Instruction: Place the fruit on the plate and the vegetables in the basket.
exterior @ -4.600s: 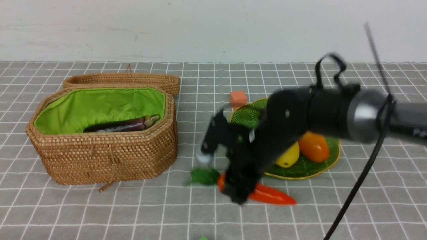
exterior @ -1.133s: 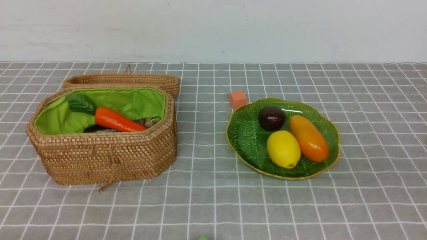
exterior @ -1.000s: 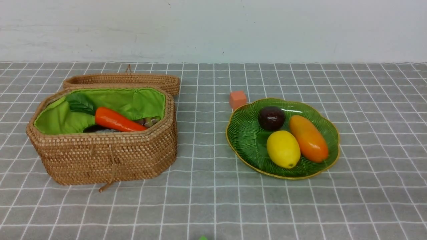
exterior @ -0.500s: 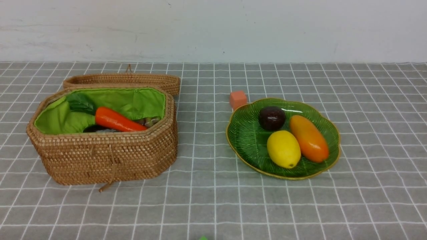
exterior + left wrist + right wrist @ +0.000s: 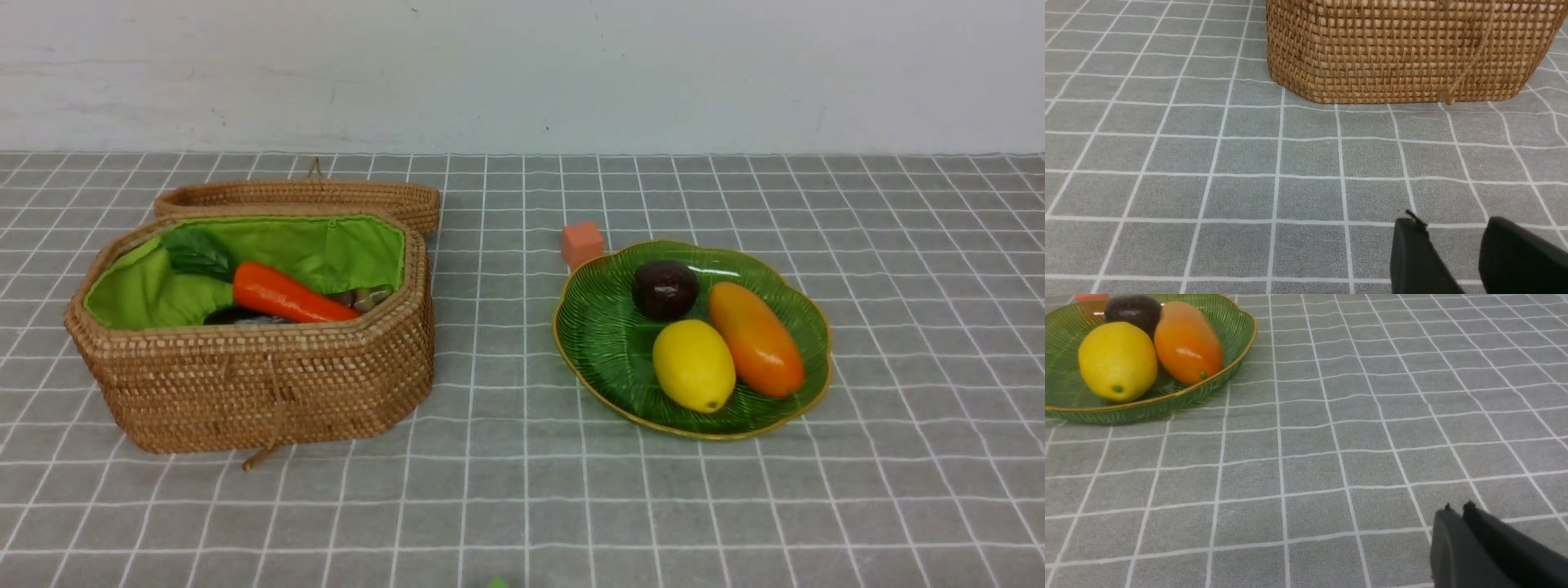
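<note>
In the front view the green plate (image 5: 600, 327) holds the fruit: a yellow lemon (image 5: 694, 365), an orange mango-like piece (image 5: 755, 339) and a dark maroon one (image 5: 665, 288). The woven basket (image 5: 261, 384) stands open at the left. Inside it an orange carrot (image 5: 286, 296) lies over a dark purple eggplant (image 5: 367, 296), which is mostly hidden. Neither arm shows in the front view. My left gripper (image 5: 1453, 222) hangs open and empty over the cloth in front of the basket (image 5: 1404, 49). My right gripper (image 5: 1458, 508) is shut on nothing, well away from the plate (image 5: 1147, 408).
A small orange cube (image 5: 582, 242) sits on the cloth just behind the plate. The basket's woven lid (image 5: 302, 196) lies open behind the basket. A grey cloth with a white grid (image 5: 506, 482) covers the table, and a white wall stands at the back.
Earlier the right arm was over the carrot on the cloth by the plate. Now the carrot lies in the basket and the arm is out of the front view. Nothing moved in the last second.
</note>
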You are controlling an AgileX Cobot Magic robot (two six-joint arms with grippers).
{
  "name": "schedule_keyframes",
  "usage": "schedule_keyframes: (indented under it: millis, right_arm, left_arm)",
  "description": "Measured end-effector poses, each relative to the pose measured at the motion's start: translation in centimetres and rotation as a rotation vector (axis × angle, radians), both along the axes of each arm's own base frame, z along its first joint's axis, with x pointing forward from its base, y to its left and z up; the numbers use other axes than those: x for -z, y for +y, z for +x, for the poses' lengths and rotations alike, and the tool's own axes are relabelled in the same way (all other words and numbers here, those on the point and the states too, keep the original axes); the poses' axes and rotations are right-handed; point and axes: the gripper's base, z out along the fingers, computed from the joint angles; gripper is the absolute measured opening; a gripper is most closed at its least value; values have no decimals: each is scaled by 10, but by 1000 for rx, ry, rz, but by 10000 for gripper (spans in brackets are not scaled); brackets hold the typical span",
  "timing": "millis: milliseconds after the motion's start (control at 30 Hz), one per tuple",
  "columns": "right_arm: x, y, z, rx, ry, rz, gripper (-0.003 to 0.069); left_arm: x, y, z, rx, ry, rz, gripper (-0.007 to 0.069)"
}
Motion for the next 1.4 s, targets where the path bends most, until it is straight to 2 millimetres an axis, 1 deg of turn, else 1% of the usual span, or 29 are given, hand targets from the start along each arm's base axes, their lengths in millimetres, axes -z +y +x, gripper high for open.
schedule_keyframes:
  millis: [1400]
  right_arm:
    - [0,0,0,0,-1,0,93]
  left_arm:
    - [0,0,0,0,0,0,239]
